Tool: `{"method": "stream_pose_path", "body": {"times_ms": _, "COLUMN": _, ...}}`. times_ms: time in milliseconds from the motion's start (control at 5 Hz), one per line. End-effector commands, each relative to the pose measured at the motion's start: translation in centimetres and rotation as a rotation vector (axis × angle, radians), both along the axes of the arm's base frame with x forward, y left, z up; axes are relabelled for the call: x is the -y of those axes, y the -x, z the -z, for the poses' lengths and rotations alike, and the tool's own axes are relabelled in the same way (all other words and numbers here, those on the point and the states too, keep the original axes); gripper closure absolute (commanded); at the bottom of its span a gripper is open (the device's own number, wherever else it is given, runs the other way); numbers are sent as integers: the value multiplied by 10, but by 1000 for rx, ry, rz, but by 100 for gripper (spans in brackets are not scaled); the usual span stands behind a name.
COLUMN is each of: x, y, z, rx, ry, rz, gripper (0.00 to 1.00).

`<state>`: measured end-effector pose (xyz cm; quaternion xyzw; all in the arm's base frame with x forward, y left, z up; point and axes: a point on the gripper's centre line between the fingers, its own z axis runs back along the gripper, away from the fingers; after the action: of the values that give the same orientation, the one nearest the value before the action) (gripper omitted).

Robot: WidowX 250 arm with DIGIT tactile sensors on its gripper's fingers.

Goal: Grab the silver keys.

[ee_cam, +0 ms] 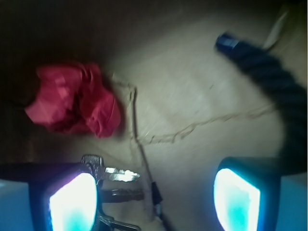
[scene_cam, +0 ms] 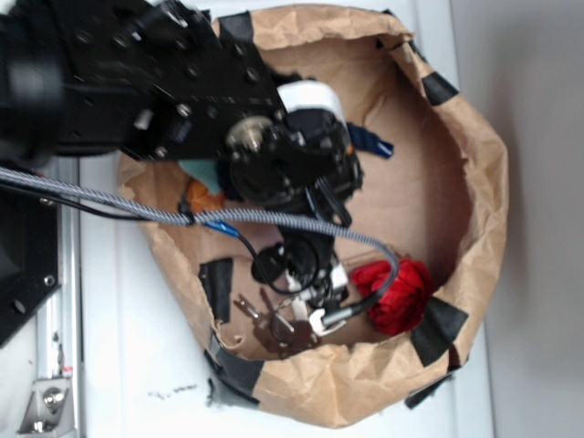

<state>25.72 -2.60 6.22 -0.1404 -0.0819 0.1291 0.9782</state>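
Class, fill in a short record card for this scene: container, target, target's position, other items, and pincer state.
container: brown paper bag with black tape patches
target: silver keys
target position: on the bag floor, beside one pincer finger
other items: red flower, dark blue rope
pincer state: pincer open, nothing held

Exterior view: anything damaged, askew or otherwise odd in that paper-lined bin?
The brown paper liner is crumpled and patched with black tape at several spots along its rim, so it looks makeshift. Inside, the silver keys, a red flower and a dark rope lie loose. Nothing looks spilled.
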Motion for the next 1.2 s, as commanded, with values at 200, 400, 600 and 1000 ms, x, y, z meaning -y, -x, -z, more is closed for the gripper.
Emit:
{"method": "stream_pose_path", "body": {"times_ms": 200, "x": 53, "y": 16, "z": 32, "rx": -62, "ry": 86, "rz": 84, "gripper": 0}}
{"method": "stream_pose_path", "body": {"times_ms": 400, "x": 56, "y": 18, "z": 38, "rx": -48, "ry": 113, "rz": 92, "gripper": 0}}
{"method": "stream_pose_path", "body": {"times_ms": 600, "x": 51, "y": 22, "z": 35, "rx": -24, "ry": 119, "rz": 78, "gripper": 100}}
{"method": "stream_pose_path", "body": {"times_ms": 1000, "x": 43, "y": 24, "z": 18, "rx": 24, "ry": 126, "rz": 60, "gripper": 100}}
